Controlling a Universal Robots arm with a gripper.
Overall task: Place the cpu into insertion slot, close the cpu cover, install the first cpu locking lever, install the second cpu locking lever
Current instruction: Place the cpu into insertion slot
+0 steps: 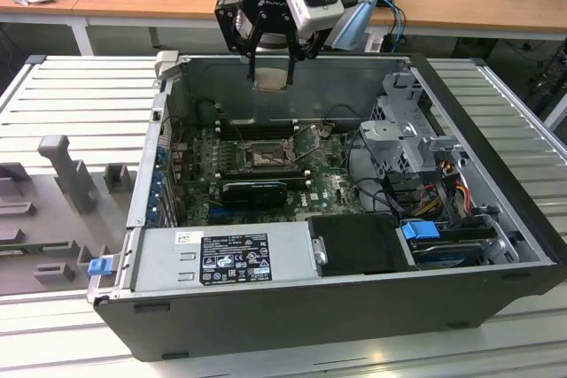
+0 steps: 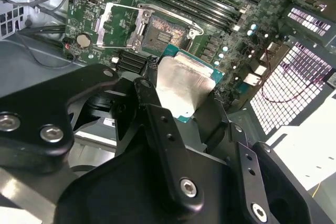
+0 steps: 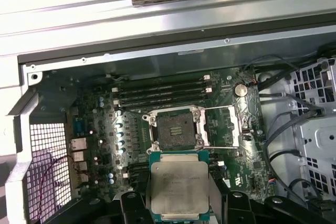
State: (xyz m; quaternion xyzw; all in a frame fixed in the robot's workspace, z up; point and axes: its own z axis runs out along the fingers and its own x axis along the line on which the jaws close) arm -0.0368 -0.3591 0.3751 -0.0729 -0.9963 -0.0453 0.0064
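Nearest in the exterior view, along the lower edge of the open case (image 1: 292,316), lies the grey power supply (image 1: 221,258), with the drive cage (image 1: 416,143) farther back on the exterior view's right. The case rests lid-off on a ribbed surface (image 1: 496,104), which I take to be so the board can be reached from above. Farther in, near the frame's centre, the green board (image 1: 323,183) carries the slot (image 1: 266,157), its dark centre bare. In the second wrist view the cover (image 2: 139,24) stands swung back beside the slot (image 2: 164,31), leaving the opening free to take the chip. The first wrist view shows the same empty slot (image 3: 176,129) just next to the long memory slots (image 3: 163,90). Farthest back, at upper centre of the exterior view, above the case's rear wall, the end effector (image 1: 270,73) hangs pointing down, closed narrowly on the cpu (image 1: 270,81). In both wrist views the cpu (image 3: 179,187) sits between the black fingers (image 3: 131,205) with its silver face toward the wrist. It seems pinched by opposite edges, probably to spare the underside and keep it square for lowering. It is in the air, well apart from the slot.
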